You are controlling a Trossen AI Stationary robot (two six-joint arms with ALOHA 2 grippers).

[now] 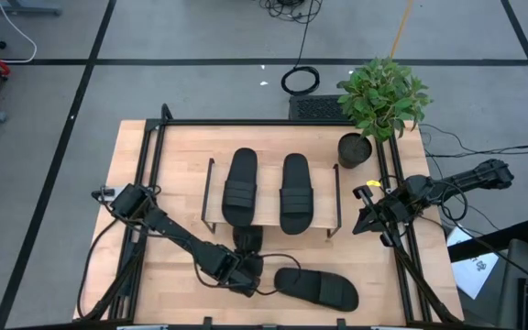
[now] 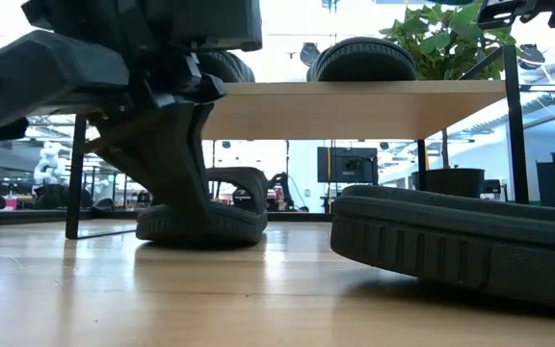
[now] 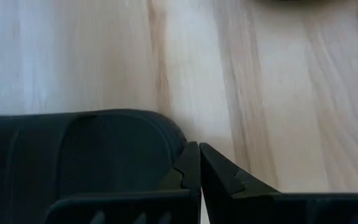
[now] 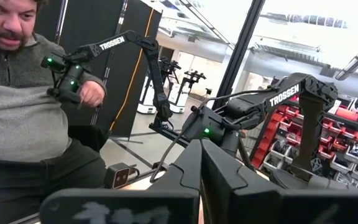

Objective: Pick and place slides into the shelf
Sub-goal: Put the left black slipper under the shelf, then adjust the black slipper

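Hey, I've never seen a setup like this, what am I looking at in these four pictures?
A two-armed robot at a wooden table. One camera looks down from above, one sits at table height, and one rides on each wrist. The job is putting black slides on a small shelf. Two slides already lie on top, a third stands beneath it, a fourth lies on the table. The left gripper, fingers shut, sits low beside the slides. The right gripper waits shut at the table's edge, near a potted plant. A person shows behind.

- Grey floor (image 1: 53,110) crossed by dark lines surrounds the light wooden desk (image 1: 177,275).
- Leafy potted plant (image 1: 381,96) stands at the desk's far right corner.
- Bright windows (image 4: 303,31) light the room.
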